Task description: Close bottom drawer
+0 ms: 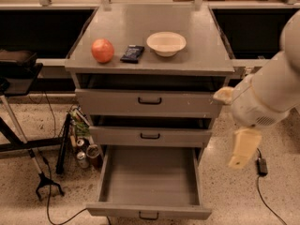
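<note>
The bottom drawer (149,213) of the grey cabinet is pulled far out toward me. Its plain grey box (150,175) is empty, and its small black handle (148,215) sits at the frame's lower edge. My gripper (242,153) hangs down from the cream arm (267,90), to the right of the cabinet. It is level with the open drawer's right side, above the floor, and touches nothing.
On the cabinet top (206,55) are a red apple (102,50), a dark packet (132,53) and a white bowl (166,43). The top drawer (150,102) and middle drawer (150,136) stand slightly out. Cans (83,156) and a black stand (47,186) are at the left, a cable with adapter (261,167) at the right.
</note>
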Available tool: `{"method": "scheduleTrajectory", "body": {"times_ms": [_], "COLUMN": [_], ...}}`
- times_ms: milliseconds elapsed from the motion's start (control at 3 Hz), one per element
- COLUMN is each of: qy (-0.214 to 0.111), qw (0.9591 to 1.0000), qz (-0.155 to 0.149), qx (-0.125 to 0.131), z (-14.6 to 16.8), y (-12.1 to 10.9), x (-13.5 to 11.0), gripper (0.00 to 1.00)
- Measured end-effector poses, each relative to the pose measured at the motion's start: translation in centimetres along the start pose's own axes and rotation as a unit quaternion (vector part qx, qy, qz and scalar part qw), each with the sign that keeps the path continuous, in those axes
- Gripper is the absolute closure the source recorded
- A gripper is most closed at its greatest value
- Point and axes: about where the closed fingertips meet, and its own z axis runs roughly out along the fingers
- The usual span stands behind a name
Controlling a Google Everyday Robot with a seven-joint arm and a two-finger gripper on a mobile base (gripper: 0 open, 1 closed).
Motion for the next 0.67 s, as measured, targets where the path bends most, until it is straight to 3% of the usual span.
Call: {"method": "scheduleTrajectory", "body": {"times_ms": [333,667], "qy": [-0.037,-0.080], "qw": [0.9986,0.9955], "qz": [-0.020,-0.019], "qx": [-0.031,-0.046], "z": [10.5,16.9], "y": [2.9,5.9], "x": [3.7,7.3], "gripper": [0.00,0.00]}}
